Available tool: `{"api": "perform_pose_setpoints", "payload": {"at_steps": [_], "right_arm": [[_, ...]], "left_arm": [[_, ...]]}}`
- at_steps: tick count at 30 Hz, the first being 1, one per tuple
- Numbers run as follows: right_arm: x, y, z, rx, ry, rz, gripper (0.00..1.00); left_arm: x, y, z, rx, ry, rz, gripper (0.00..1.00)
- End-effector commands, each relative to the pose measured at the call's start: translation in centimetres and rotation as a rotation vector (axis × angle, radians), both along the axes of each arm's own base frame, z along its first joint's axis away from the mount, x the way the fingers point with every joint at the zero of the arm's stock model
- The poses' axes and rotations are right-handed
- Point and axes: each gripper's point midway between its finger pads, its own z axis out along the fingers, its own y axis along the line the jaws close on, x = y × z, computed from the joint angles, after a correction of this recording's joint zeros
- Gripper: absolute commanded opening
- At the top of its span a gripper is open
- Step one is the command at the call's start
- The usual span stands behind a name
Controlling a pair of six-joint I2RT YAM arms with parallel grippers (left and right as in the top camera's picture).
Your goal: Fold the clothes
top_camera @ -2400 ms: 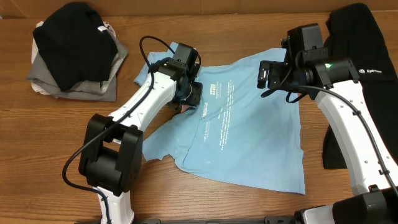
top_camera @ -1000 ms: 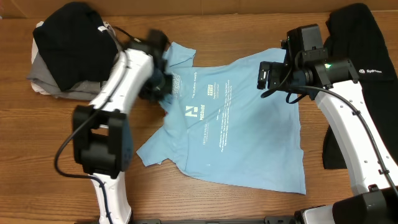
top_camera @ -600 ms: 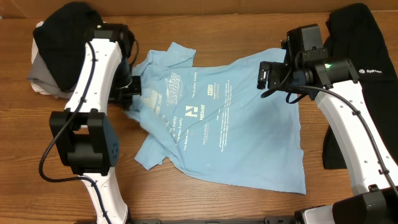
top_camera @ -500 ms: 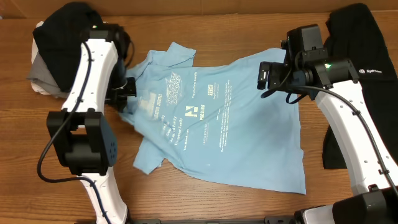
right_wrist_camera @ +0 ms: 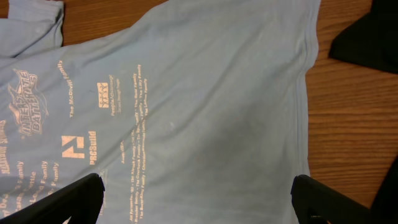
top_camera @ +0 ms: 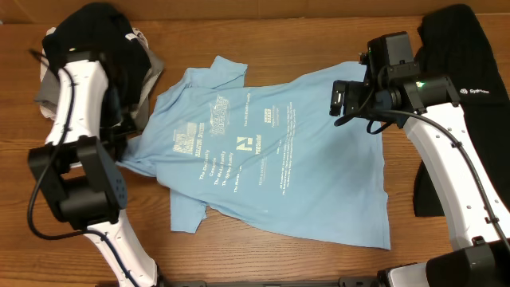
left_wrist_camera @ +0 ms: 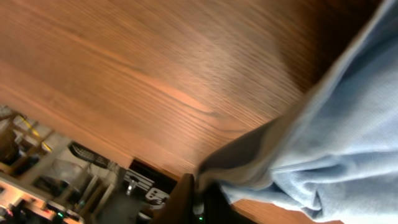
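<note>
The light-blue T-shirt (top_camera: 271,159) with white printed text lies mostly spread out in the middle of the table. My left gripper (top_camera: 121,145) is at its left edge, shut on a bunched piece of the blue cloth (left_wrist_camera: 329,155); its jaws (left_wrist_camera: 204,196) show low in the left wrist view. My right gripper (top_camera: 347,97) hovers above the shirt's upper right part, wide open and empty (right_wrist_camera: 199,208), with the shirt (right_wrist_camera: 186,106) below it. A black garment (top_camera: 466,56) with a small white logo lies at the far right, partly under the right arm.
A pile of folded clothes, black on grey (top_camera: 96,60), sits at the back left, close to the left arm. A corner of the black garment (right_wrist_camera: 367,37) shows in the right wrist view. Bare wood (top_camera: 263,255) runs along the front edge.
My left gripper has pulled the shirt's left side out to the left, unfolding it so more print shows. The right arm has not moved.
</note>
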Motion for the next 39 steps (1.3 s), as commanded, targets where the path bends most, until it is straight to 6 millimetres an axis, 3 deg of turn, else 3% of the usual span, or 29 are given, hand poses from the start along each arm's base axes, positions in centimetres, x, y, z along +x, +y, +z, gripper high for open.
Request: {"api": "perform_pose_setpoints", "payload": {"at_steps": [1,5,8,11,12,14,19,24,27,31,35,39], "right_arm": [[0.5,0.0,0.1,0.006,-0.019,-0.006,1.0],[1.0,0.3,0.4,0.018,-0.045,-0.003,1.0],[0.9,0.2,1.6,0.022,-0.049,-0.006,1.0],[0.6,0.1,4.2,0.027,-0.071,-0.012,1.0],[0.3,0.1,6.2,0.044,-0.089,-0.035,1.0],[-0.5,-0.1,8.1,0.062,-0.094,-0.07,1.0],[-3.8,-2.6,11.3,0.036,-0.097,-0.248,1.0],[-8.4,-5.6,13.5,-0.006,-0.131,-0.416,1.0],[-10.8,-6.1,14.7,0.008,-0.162,-0.416,1.0],[-12.9,-6.4,14.8,0.014,-0.174,-0.414,1.0],[-13.6,-6.1,13.3,0.017,-0.127,-0.39,1.0],[-12.6,-4.6,10.6,0.046,-0.068,-0.322,1.0]], "left_arm": [[-0.6,1.2,0.2,0.018,0.01,0.008,0.26],[-0.3,0.9,0.6,0.012,0.0,-0.021,0.45],[2.1,0.3,2.5,0.002,-0.138,-0.014,0.56],[5.3,-1.8,6.0,-0.105,-0.38,0.018,0.57],[7.6,-4.4,8.9,-0.221,-0.568,0.013,0.57],[8.6,-7.1,11.8,-0.285,-0.693,-0.04,0.58],[6.9,-11.9,16.4,-0.2,-0.793,-0.183,0.59],[3.8,-15.8,19.0,-0.168,-0.832,-0.229,0.59],[1.2,-16.4,19.0,-0.134,-0.787,-0.211,0.59],[-1.8,-17.2,17.6,-0.115,-0.701,-0.152,0.58],[-4.1,-18.4,14.3,-0.104,-0.606,-0.174,0.58],[-8.3,-18.3,9.5,-0.059,-0.444,-0.208,0.58]]}}
